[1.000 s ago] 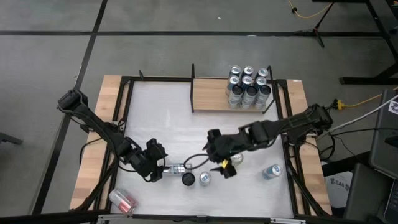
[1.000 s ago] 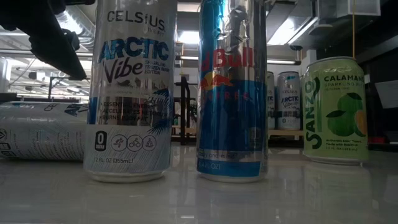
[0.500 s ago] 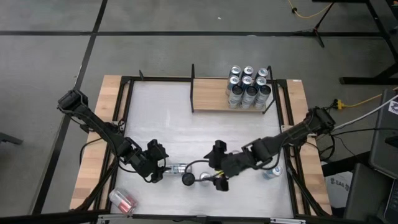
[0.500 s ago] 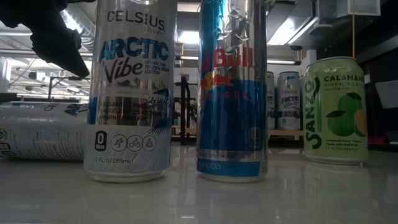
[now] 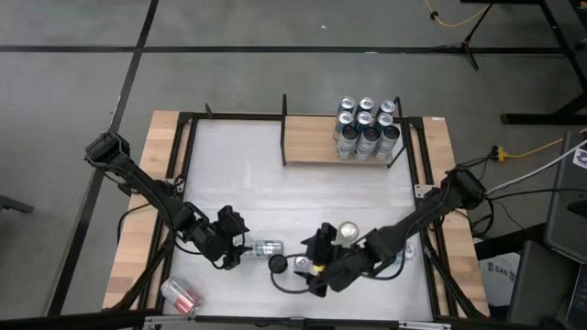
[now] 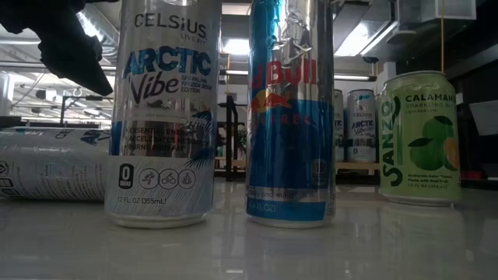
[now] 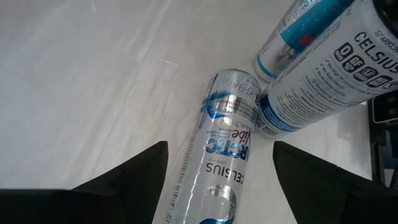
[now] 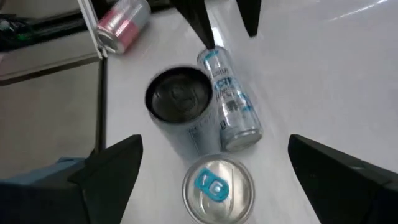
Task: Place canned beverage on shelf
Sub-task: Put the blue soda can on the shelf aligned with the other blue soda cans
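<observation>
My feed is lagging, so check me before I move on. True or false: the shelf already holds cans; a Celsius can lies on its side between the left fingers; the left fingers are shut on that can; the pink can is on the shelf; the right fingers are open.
1. The shelf already holds cans. True.
2. A lying Celsius can sits between the left gripper fingers. True.
3. The left fingers are shut on it. False: they stand apart on either side of it.
4. The pink can is on the shelf. False: it lies on the table's near left corner.
5. The right gripper is open. True.
</observation>
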Motion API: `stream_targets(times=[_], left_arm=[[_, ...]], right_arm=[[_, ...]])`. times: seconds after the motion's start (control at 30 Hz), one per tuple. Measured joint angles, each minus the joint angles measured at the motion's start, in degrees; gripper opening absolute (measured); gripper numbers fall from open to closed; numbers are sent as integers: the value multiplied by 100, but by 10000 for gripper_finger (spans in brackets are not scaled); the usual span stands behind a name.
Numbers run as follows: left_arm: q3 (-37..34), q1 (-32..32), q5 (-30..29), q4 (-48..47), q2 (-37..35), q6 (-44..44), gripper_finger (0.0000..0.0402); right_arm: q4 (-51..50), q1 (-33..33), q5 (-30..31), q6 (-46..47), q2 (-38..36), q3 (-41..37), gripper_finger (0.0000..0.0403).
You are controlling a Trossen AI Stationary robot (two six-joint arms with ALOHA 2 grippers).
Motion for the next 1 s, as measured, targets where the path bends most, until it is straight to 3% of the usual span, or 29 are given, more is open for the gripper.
stream_targets(times=[0.33, 1.0], left_arm=[[0, 0, 0, 0, 0, -4, 283], [0, 0, 0, -1, 0, -2, 283]], right_arm=[[-25, -7, 334, 34, 459, 1, 392], [-106, -7, 259, 452, 540, 5, 392]])
